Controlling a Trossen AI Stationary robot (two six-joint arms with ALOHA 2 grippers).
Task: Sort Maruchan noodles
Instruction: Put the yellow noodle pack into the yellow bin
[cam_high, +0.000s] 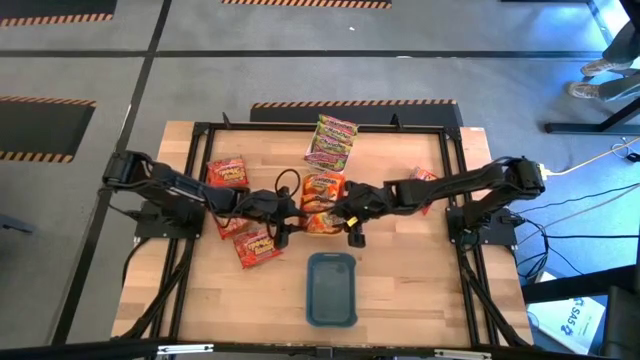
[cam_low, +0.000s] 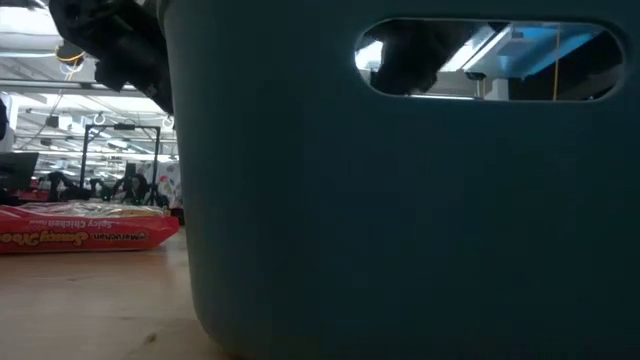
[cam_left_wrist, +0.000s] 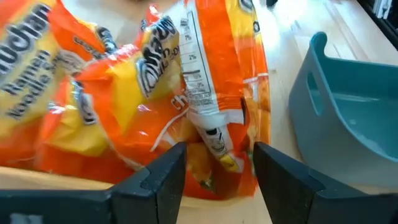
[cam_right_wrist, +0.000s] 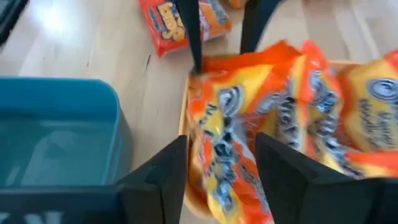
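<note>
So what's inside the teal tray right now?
Nothing shows in the teal tray: the high view and both wrist views see a bare floor. The orange noodle packets sit piled beyond it, between the left gripper and right gripper. What lies under that pile is covered.

Industrial lab or workshop, hazard-striped floor tape (cam_high: 352, 103), grey concrete floor, metal racks (cam_low: 120, 150), ceiling strip lights

Evenly and brightly lit from overhead in the high view, with soft shadows on the wooden table (cam_high: 400, 290) under both arms. Dim and backlit at table height: teal tray (cam_low: 400, 220) wall close and dark, ceiling strip lights bright behind. Glossy glare on orange noodle packets (cam_left_wrist: 155, 93) in wrist views. Motion blur across the right wrist view; near fingers soft-edged.
</note>
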